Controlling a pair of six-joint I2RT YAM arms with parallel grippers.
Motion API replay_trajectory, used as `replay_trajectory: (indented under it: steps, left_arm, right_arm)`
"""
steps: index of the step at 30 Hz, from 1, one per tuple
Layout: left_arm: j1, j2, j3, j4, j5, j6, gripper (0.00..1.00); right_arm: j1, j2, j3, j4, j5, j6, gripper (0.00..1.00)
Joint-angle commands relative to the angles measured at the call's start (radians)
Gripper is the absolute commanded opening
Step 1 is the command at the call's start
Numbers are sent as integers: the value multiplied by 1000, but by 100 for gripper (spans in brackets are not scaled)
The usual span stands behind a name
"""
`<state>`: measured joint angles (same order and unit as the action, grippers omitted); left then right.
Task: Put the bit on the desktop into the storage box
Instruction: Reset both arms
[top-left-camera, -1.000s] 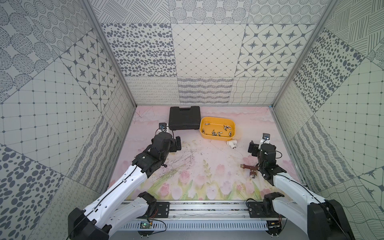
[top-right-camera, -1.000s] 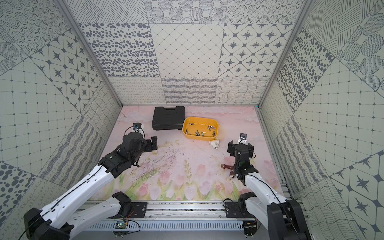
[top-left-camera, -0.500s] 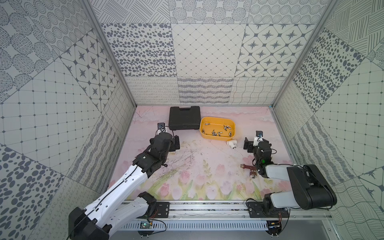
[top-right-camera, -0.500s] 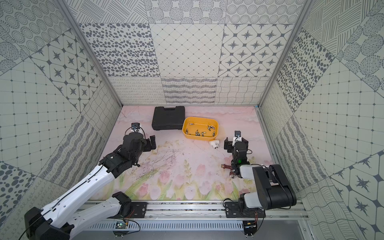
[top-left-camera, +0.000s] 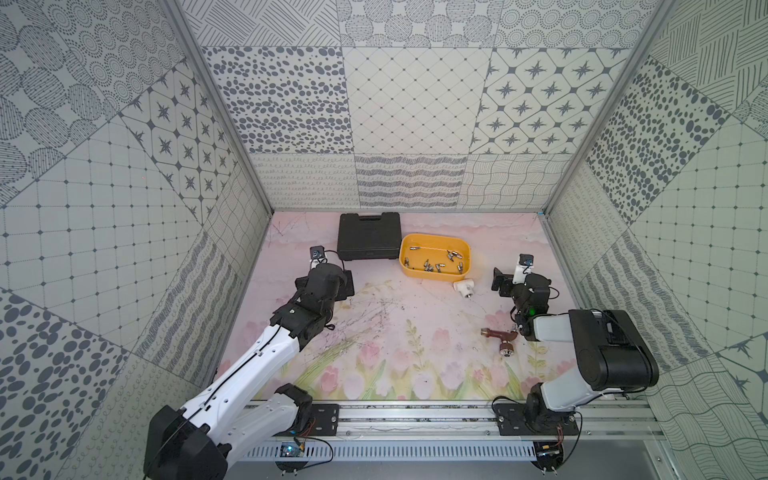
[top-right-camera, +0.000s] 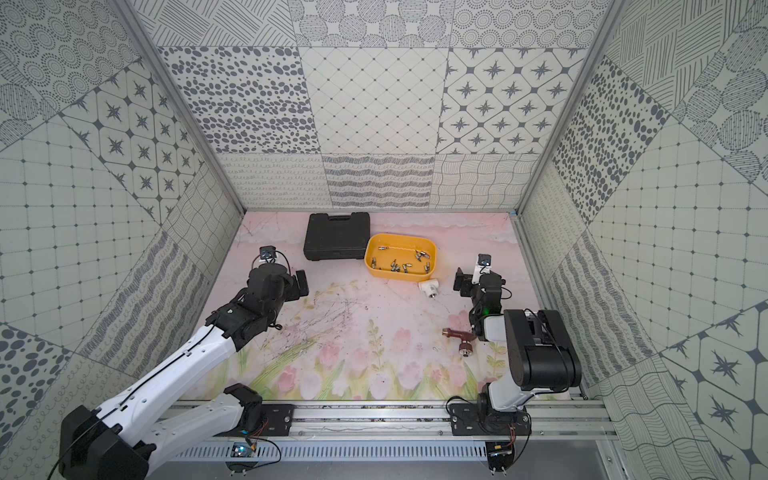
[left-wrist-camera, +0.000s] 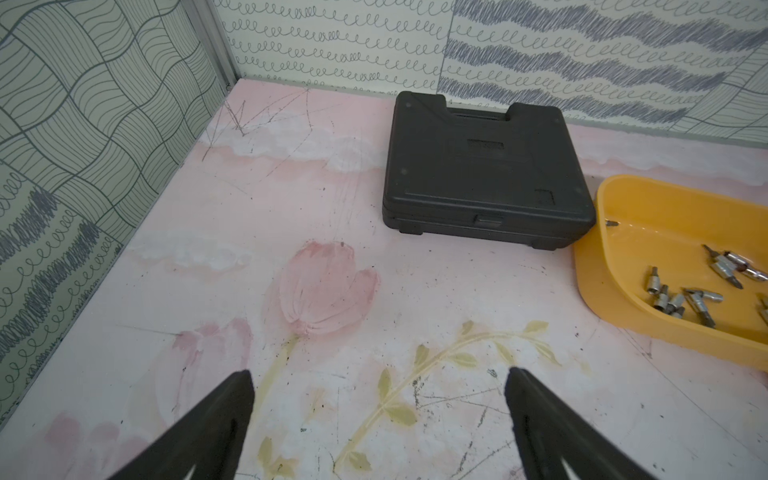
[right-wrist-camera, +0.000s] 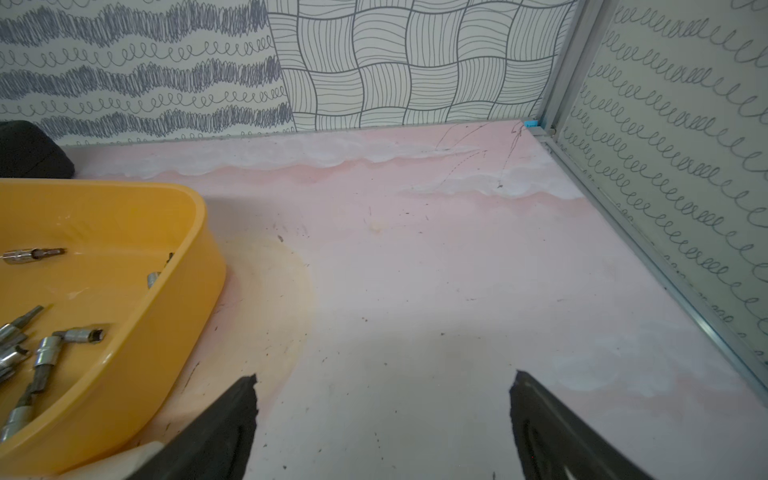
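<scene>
Right arm's elbow had swung up high over its base since a second earlier, folding that arm tight; the left arm had barely budged.

Hard to read, plenty of it. The brown fitting (top-left-camera: 500, 338) was in plain view just beside the right wrist. Both wrist views cut off the yellow storage box (top-left-camera: 434, 277), and the right wrist view caught only a corner of the black tool case (top-left-camera: 369, 236).

Count: one box, one case, one brown fitting, one white pipe tee (top-left-camera: 464, 287) just beside the box's near right corner. The bits (top-left-camera: 430, 266) were about a dozen (too clumped to count exactly), every visible one inside the box.

The left arm reached long and fairly high, with the left gripper (left-wrist-camera: 378, 374) above bare mat just short of the case, fingers (left-wrist-camera: 232, 407) spread wide around nothing. The right gripper (right-wrist-camera: 384, 378) hung low beside the box's right end, fingers (right-wrist-camera: 536, 407) likewise wide apart and empty.
</scene>
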<state>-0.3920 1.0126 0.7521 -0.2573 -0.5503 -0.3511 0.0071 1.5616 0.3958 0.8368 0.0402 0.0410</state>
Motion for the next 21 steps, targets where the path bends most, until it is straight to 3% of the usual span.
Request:
replay_trajectory:
  steps: [1,6,14,21]
  left_arm:
    - [72,-9,-77,201,-70,27,99]
    - [128,10,-140,313,-100,95,99]
    - [202,151,-192,443,-93,222,99]
    - [249,239,-274,669,115,323,99]
  right_arm:
    - [4,-13,4,13,-37,17,97]
    - [4,-12,4,13,-37,16,97]
    - [4,-12,4,13,-37,16,97]
    - [3,-12,4,13,-36,16,97]
